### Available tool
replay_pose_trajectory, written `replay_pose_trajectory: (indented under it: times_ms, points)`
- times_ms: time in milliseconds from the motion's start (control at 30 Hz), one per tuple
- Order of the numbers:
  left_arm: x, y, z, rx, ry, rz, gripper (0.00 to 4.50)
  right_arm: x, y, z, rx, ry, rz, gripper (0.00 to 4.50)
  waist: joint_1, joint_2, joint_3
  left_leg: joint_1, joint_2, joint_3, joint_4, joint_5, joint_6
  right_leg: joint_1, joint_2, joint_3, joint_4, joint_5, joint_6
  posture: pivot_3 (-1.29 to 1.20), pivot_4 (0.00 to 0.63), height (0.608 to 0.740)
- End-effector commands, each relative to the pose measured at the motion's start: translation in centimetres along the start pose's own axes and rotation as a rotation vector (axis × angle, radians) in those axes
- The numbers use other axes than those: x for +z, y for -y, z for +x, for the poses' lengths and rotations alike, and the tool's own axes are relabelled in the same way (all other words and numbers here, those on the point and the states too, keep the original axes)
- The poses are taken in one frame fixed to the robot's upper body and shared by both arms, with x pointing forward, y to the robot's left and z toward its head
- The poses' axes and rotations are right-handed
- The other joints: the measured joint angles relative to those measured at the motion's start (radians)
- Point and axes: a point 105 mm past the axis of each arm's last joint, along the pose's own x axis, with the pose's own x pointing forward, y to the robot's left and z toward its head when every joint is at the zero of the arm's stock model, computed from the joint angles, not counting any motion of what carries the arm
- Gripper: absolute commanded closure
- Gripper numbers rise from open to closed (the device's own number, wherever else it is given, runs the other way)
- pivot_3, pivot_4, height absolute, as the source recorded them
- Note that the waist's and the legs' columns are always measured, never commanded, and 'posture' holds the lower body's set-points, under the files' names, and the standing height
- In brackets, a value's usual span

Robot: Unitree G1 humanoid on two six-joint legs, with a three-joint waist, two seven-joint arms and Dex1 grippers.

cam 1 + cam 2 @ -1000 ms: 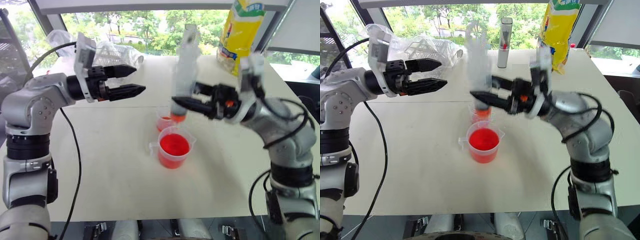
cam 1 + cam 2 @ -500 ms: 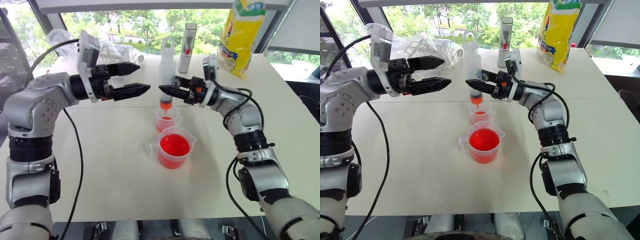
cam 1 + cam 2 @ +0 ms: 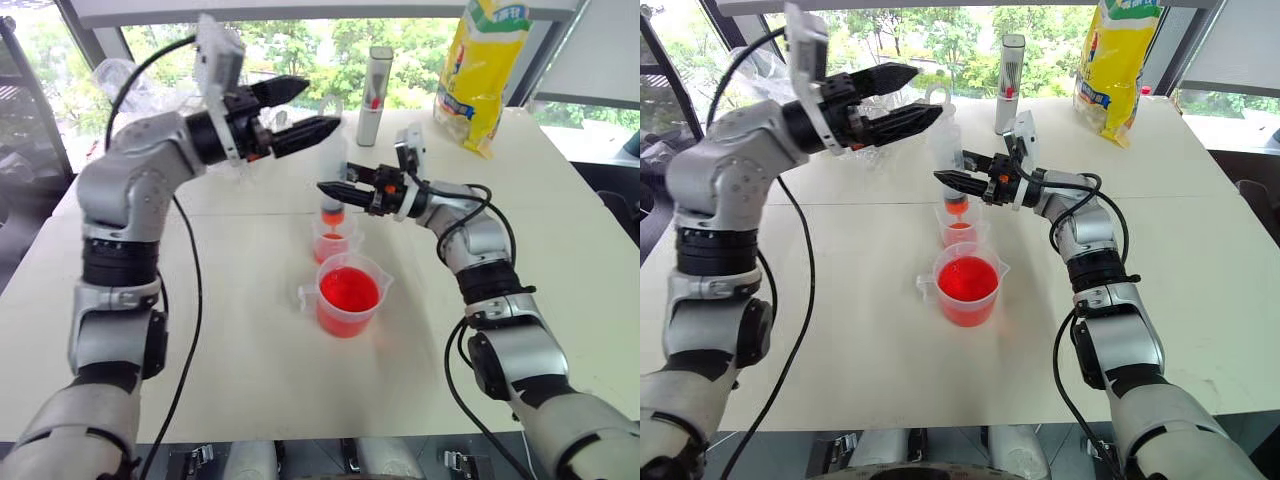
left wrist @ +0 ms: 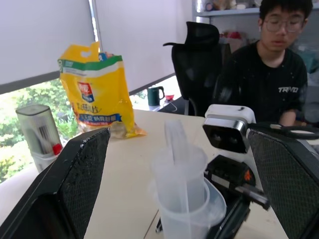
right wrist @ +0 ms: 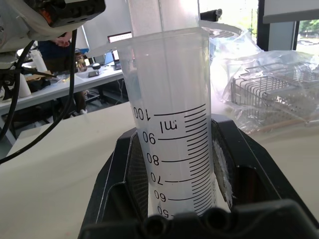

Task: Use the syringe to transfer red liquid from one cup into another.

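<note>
My right end effector is clenched on the syringe, its black fingers pressed against either side of the clear graduated barrel, which stands upright. The syringe's orange-red tip hangs just above the small cup, which sits on the counter with a little red liquid in it. Directly in front of that cup, nearer to me, stands the measuring cup, holding more red liquid, its handle toward my left. My left end effector is released, its two fingers spread apart, held up beside the top of the syringe's white plunger without touching it. Behind on the counter stand a grey tube and a yellow bag.
</note>
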Motion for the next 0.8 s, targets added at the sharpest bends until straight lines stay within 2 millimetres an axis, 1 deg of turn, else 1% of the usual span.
replay_pose_trajectory:
  times_ms: [33,67,167,233,267,533,667,800]
  points:
    - [1.0,-0.1,0.8,0.017,0.019,0.045,1.15,1.8,0.2,0.3,0.001,0.047,-0.051,3.09,0.000,0.000,0.000,0.000,0.000,0.000,0.000,0.000,0.000,0.000,0.000,0.000,0.000,0.000,0.000,0.00,0.150,0.740]
    - [1.0,-0.2,1.1,0.023,0.019,0.034,1.70,1.8,0.2,0.3,0.001,0.047,-0.051,3.09,0.000,0.000,0.000,0.000,0.000,0.000,0.000,0.000,0.000,0.000,0.000,0.000,0.000,0.000,0.000,0.00,0.150,0.740]
    - [0.6,-0.1,1.6,0.027,0.005,0.033,3.02,1.7,0.2,0.4,0.002,0.047,-0.051,3.09,0.000,0.000,0.000,0.000,0.000,0.000,0.000,0.000,0.000,0.000,0.000,0.000,0.000,0.000,0.000,0.00,0.150,0.740]
    - [0.5,-0.2,1.7,0.031,0.003,0.029,4.08,1.7,0.2,0.5,0.003,0.047,-0.050,3.09,0.001,0.000,0.000,0.000,0.000,0.000,0.000,0.000,0.000,0.000,0.000,0.000,0.000,0.000,0.000,0.00,0.150,0.740]
    - [0.5,-0.2,1.7,0.031,0.002,0.025,4.47,1.7,0.2,0.5,0.002,0.047,-0.050,3.09,0.002,0.000,0.000,0.000,0.000,0.000,0.000,0.000,0.000,0.000,0.000,0.000,0.000,0.000,0.000,0.00,0.150,0.740]
    - [-0.9,0.8,1.3,-0.016,-0.073,0.015,4.47,1.8,0.3,0.6,0.003,0.047,-0.051,3.09,0.000,0.000,0.000,0.000,0.000,0.000,0.000,0.000,-0.001,0.000,0.000,0.000,0.000,0.000,0.000,0.00,0.150,0.740]
    - [-2.1,0.7,1.3,0.005,-0.122,0.019,4.47,2.1,0.4,0.6,0.003,0.055,-0.055,3.09,0.002,0.000,0.000,0.000,0.000,0.000,0.000,0.000,-0.001,0.000,0.000,0.000,0.000,0.000,0.000,0.00,0.150,0.740]
    - [-2.5,0.7,1.3,0.011,-0.131,0.018,4.47,2.5,0.4,0.6,0.004,0.061,-0.061,3.09,0.001,0.000,0.000,0.000,0.000,0.000,0.000,0.000,-0.001,0.000,0.000,0.000,0.000,0.000,0.000,0.00,0.150,0.740]
